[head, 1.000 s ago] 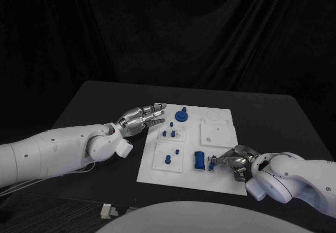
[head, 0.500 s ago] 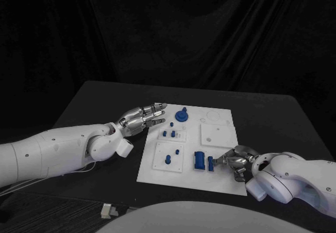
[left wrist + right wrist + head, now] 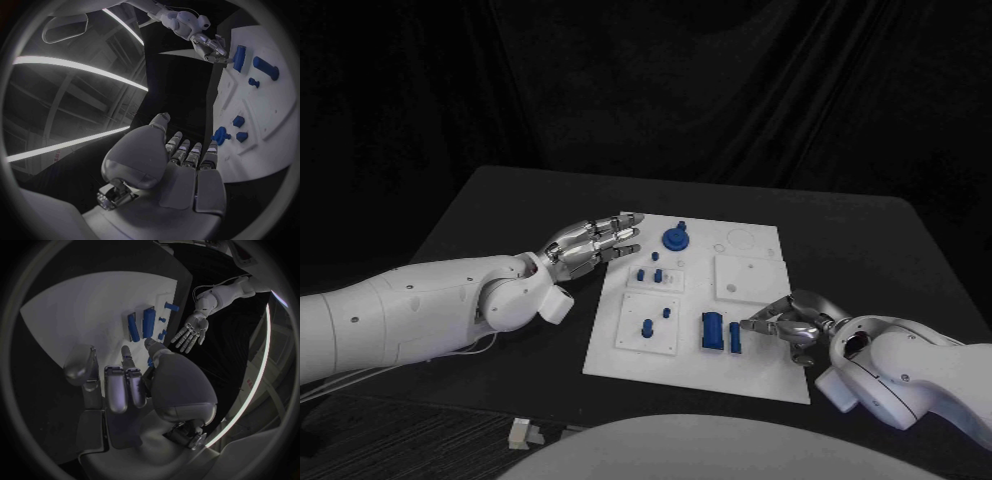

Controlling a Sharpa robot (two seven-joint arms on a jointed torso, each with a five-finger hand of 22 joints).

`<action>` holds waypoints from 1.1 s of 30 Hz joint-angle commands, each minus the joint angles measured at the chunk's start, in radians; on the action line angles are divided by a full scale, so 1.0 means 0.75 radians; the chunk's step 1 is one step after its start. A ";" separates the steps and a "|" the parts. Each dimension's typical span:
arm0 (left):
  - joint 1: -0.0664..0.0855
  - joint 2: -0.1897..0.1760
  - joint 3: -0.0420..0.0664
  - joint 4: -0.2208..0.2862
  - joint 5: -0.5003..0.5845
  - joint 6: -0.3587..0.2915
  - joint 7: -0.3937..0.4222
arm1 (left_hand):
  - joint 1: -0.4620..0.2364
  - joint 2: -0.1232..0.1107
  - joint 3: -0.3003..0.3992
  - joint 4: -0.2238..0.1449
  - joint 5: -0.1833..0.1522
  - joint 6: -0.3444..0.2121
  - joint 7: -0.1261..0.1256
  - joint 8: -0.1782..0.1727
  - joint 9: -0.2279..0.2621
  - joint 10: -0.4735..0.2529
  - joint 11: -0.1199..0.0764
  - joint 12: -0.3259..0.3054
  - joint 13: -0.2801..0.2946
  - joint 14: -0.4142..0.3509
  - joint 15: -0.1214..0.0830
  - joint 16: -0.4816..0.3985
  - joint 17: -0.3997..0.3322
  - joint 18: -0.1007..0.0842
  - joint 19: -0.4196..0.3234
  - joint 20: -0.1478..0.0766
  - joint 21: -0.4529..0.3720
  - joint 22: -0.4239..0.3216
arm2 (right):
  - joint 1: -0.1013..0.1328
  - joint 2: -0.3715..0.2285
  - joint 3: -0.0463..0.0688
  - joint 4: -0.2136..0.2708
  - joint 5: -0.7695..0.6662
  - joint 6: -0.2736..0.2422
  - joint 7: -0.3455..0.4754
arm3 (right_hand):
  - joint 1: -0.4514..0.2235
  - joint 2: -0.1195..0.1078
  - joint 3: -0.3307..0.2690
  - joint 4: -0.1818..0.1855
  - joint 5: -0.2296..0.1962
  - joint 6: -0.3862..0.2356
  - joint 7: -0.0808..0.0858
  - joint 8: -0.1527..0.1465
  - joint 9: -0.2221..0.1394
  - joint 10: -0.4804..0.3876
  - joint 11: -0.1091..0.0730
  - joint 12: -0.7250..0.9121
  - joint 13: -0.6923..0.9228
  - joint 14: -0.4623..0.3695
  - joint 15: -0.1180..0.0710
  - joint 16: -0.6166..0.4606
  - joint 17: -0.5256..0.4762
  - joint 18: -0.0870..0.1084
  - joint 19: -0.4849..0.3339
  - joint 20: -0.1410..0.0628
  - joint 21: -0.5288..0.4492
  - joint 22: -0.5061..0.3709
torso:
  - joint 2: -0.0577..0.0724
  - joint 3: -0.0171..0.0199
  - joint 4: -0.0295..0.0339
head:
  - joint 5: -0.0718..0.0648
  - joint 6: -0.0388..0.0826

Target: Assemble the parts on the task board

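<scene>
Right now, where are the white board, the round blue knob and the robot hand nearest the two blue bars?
task board (image 3: 747, 275), head view, bare white panel.
round blue knob (image 3: 675, 238), head view, its disc.
right robot hand (image 3: 783, 322), head view, middle of hand.

A black surface (image 3: 502, 205) with rounded corners carries everything, and a dark curtain (image 3: 646, 90) hangs in folds behind it. A thin pale cable (image 3: 358, 380) runs off the surface's near left edge. On the dark ribbed floor (image 3: 416, 445) below that edge lies a small white block (image 3: 519, 433).
</scene>
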 commanded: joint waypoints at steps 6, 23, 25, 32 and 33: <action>-0.001 -0.001 0.001 0.008 0.002 -0.002 0.042 | -0.012 -0.001 0.008 -0.011 0.009 0.014 0.007 0.008 0.002 0.008 0.005 0.010 0.002 0.007 0.005 0.005 0.002 0.008 0.008 -0.001 0.007 0.004 | -0.031 -0.065 0.000 0.029 -0.436 -0.084 0.356 | 0.135 0.015 0.044 -0.049 0.235 -0.052 0.004 0.025 -0.006 0.141 0.004 0.003 0.351 0.100 0.007 0.015 0.117 -0.007 0.014 0.005 0.067 0.196 | 0.000 0.0000 -0.0005 | 0.000 0.000; -0.001 0.003 0.001 0.002 0.002 -0.010 0.065 | -0.010 -0.006 0.010 -0.020 0.016 0.019 0.005 0.009 0.002 0.007 0.004 0.010 0.002 0.007 -0.001 0.006 0.002 0.010 0.010 -0.005 0.009 0.005 | -0.110 -0.074 0.000 -0.006 -0.778 0.136 0.321 | 0.161 -0.020 0.044 0.008 0.211 -0.173 -0.081 0.024 -0.073 0.141 -0.081 0.003 0.351 0.122 -0.060 0.046 0.244 -0.125 0.177 -0.052 0.707 0.351 | 0.000 -0.0004 -0.0052 | 0.001 0.000; -0.001 0.004 0.001 0.001 0.002 -0.008 0.063 | -0.010 -0.006 0.011 -0.020 0.016 0.018 0.005 0.009 0.002 0.007 0.004 0.010 0.002 0.007 -0.001 0.006 0.002 0.010 0.010 -0.005 0.009 0.005 | -0.116 -0.071 0.000 -0.011 -0.799 0.141 0.310 | 0.166 -0.021 0.044 0.008 0.210 -0.192 -0.090 0.014 -0.082 0.141 -0.089 0.003 0.351 0.120 -0.067 0.045 0.238 -0.125 0.177 -0.057 0.707 0.351 | 0.000 -0.0003 -0.0041 | -0.003 0.000; -0.001 0.004 0.001 0.000 0.002 -0.004 0.059 | -0.010 -0.006 0.011 -0.020 0.017 0.018 0.005 0.009 0.002 0.007 0.004 0.010 0.002 0.007 -0.001 0.006 0.002 0.010 0.010 -0.005 0.009 0.005 | -0.123 -0.062 0.000 -0.018 -0.825 0.121 0.287 | 0.170 -0.021 0.040 0.013 0.206 -0.314 -0.103 -0.029 -0.120 0.141 -0.101 0.003 0.351 0.116 -0.078 0.038 0.213 -0.125 0.177 -0.069 0.707 0.351 | 0.002 0.0013 -0.0025 | -0.009 0.000; -0.001 0.004 0.001 -0.001 0.002 -0.003 0.059 | -0.010 -0.006 0.011 -0.020 0.017 0.018 0.005 0.009 0.002 0.007 0.004 0.010 0.002 0.007 -0.001 0.006 0.002 0.010 0.010 -0.005 0.009 0.005 | -0.123 -0.062 0.000 -0.018 -0.829 0.110 0.286 | 0.171 -0.021 0.040 0.013 0.206 -0.342 -0.104 -0.036 -0.126 0.141 -0.103 0.003 0.351 0.116 -0.079 0.037 0.213 -0.125 0.177 -0.070 0.707 0.351 | 0.002 0.0017 -0.0024 | -0.009 0.000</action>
